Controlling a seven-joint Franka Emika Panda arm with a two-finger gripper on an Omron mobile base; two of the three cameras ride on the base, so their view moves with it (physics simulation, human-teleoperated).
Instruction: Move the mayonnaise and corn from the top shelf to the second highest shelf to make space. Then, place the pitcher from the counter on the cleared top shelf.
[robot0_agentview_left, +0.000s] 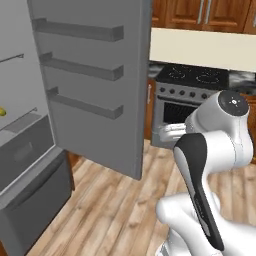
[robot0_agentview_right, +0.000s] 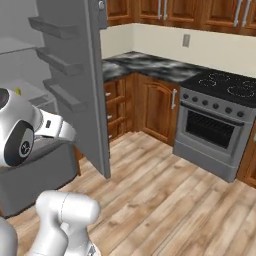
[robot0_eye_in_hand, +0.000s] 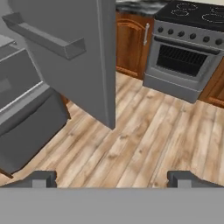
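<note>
The corn (robot0_agentview_left: 1, 112) is a tiny yellow lump at the left edge of the left base view, lying on a thin grey board inside the open fridge. It also shows as the corn (robot0_agentview_right: 18, 91) speck past my arm. A grey drawer front (robot0_agentview_left: 22, 150) with a handle recess sits just under that board; I cannot tell which shelf the board is. The mayonnaise and the pitcher are out of view. The dark marbled counter (robot0_agentview_right: 145, 65) runs along the wall. My gripper (robot0_eye_in_hand: 113, 179) is open and holds nothing, well back from the fridge over the wooden floor.
The grey fridge door (robot0_agentview_left: 95, 85) stands open between me and the counter, with three bins on its inside. A steel stove (robot0_agentview_right: 215, 115) stands to the right. The fridge's lower compartment (robot0_agentview_left: 35, 200) juts out low on the left. Wooden floor (robot0_eye_in_hand: 144, 131) lies ahead.
</note>
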